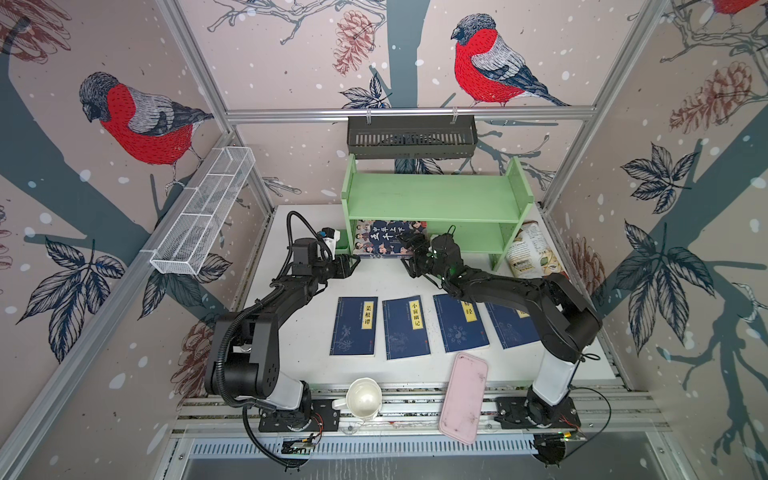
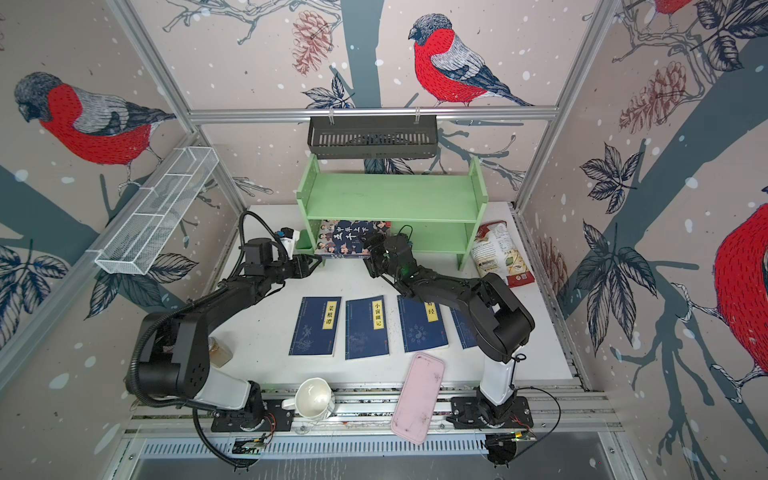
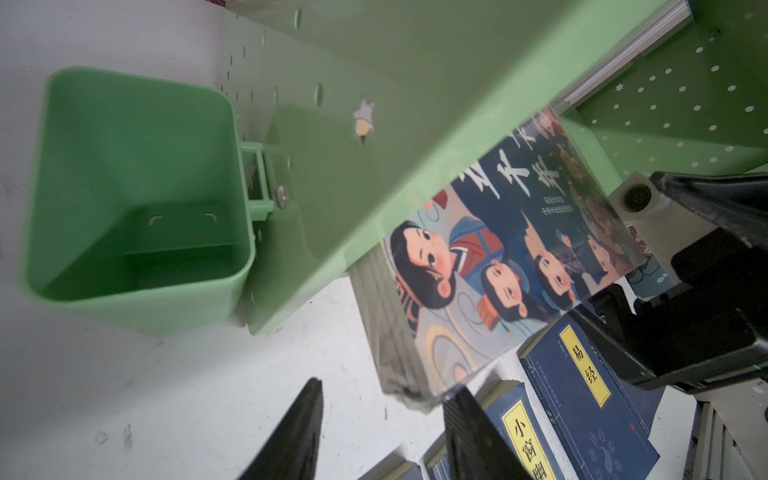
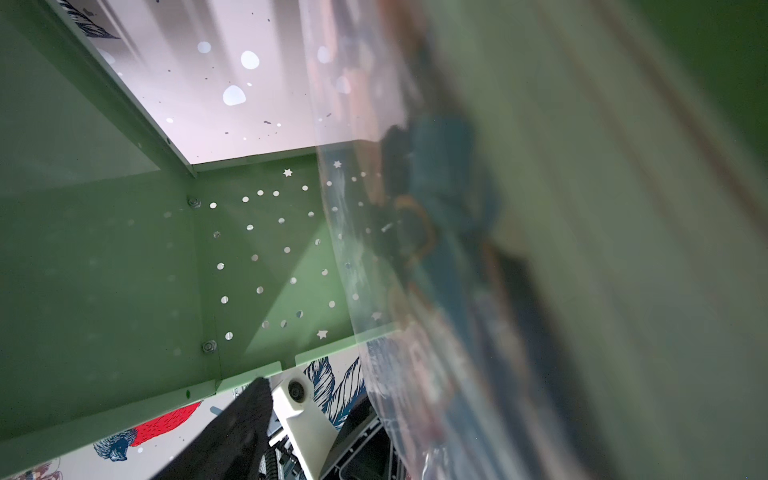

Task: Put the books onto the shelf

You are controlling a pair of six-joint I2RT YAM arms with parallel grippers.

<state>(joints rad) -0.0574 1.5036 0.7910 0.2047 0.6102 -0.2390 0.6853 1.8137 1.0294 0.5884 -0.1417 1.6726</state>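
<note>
The large cartoon book [image 1: 382,237] [image 2: 345,237] lies with its far part in the lower tier of the light green shelf [image 1: 432,195] [image 2: 390,195], and its near edge sticks out in front. My left gripper [image 1: 353,264] [image 3: 382,399] is open over bare table, one fingertip [image 3: 465,411] against the book's near left corner [image 3: 498,266]. My right gripper [image 1: 415,253] is open at the book's near right corner. In the right wrist view the blurred book [image 4: 457,249] hides one finger. Several navy books [image 1: 354,326] [image 1: 406,328] [image 1: 459,324] lie flat in a row.
A green bin [image 3: 137,199] hangs on the shelf's left panel. A snack bag [image 1: 532,249] leans right of the shelf. A pink tray [image 1: 463,399] and white cup [image 1: 363,399] sit at the front edge. A black basket [image 1: 411,137] and a wire basket [image 1: 203,212] hang on the frame.
</note>
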